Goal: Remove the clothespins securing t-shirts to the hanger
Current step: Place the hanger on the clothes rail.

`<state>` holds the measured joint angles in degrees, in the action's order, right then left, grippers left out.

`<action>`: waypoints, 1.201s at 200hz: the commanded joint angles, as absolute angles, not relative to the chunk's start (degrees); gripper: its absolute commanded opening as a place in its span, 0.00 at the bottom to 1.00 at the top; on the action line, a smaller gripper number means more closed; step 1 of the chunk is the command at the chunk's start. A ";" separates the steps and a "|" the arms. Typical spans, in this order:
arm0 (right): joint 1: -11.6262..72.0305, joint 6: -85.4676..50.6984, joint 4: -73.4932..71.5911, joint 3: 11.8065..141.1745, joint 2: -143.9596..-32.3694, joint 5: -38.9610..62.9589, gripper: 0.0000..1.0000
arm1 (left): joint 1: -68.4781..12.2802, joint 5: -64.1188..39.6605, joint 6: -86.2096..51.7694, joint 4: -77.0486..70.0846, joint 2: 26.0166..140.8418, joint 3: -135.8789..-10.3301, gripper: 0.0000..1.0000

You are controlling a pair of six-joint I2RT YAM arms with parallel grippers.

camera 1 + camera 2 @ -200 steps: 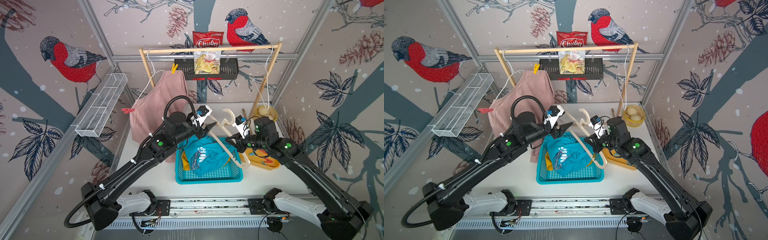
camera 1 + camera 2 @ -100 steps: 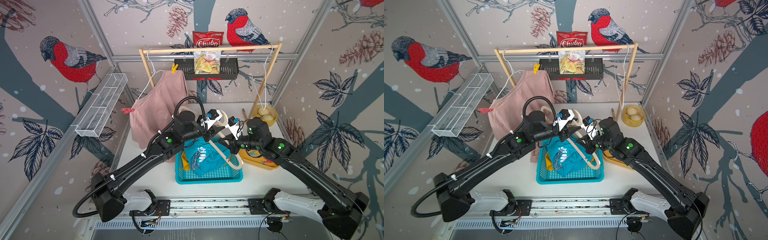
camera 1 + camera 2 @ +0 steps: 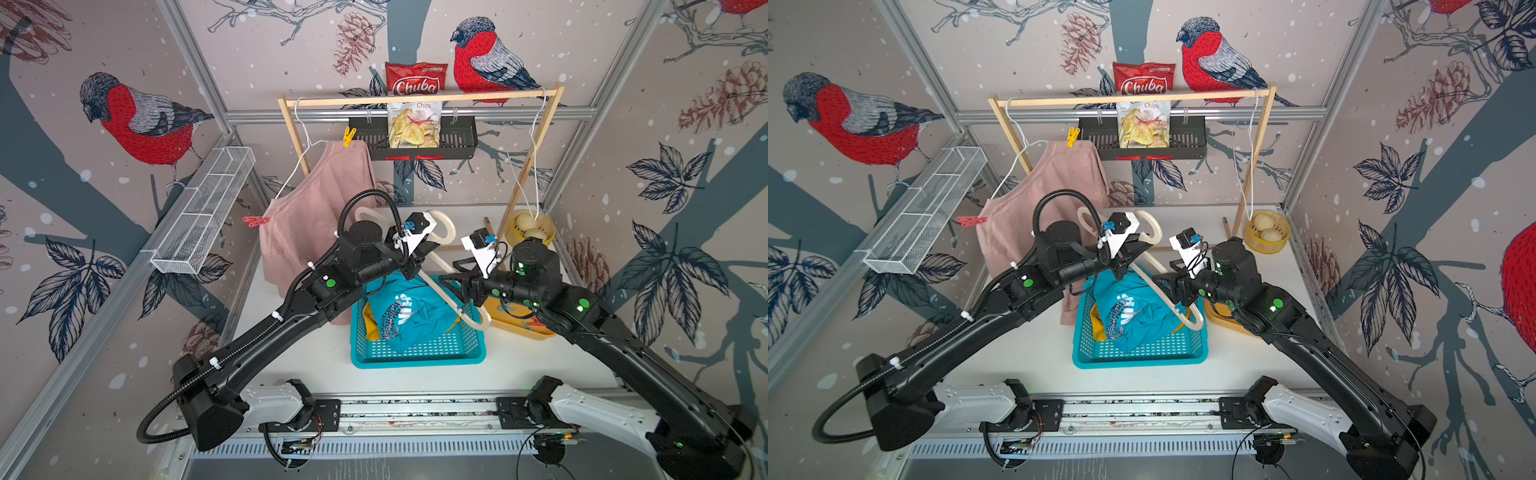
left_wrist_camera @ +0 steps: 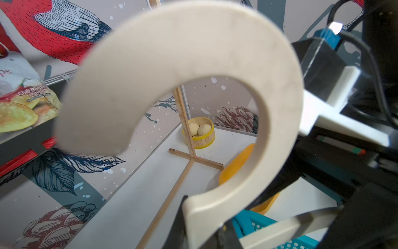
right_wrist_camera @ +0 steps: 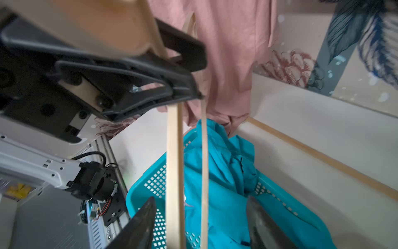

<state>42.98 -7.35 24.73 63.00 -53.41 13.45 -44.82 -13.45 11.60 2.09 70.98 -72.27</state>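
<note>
Two pins, a yellow clothespin (image 3: 348,136) and a red clothespin (image 3: 254,221), hold the pink t-shirt (image 3: 316,216) at eleven o'clock from the basket (image 3: 415,358); with your left gripper (image 4: 203,217) clamped on the neck of the cream hanger (image 4: 193,54), back your right gripper (image 5: 200,224), fingers (image 5: 140,222) apart astride its bars, straight out.

hanger (image 4: 193,54) — matt, seemingly wood | basket (image 3: 415,353) — smooth plastic | pink t-shirt (image 3: 316,208): cloth

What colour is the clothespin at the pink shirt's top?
Yellow clothespin, clearest in a top view.
</note>
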 commanded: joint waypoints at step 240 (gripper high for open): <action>35.54 -12.80 14.62 60.65 -47.33 16.04 0.84 | -29.55 -12.84 -2.33 2.70 62.82 -67.50 0.00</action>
<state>36.23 -10.85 17.58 60.47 -47.53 13.74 -29.74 -15.46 -2.55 3.95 62.85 -67.11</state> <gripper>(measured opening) 0.832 0.146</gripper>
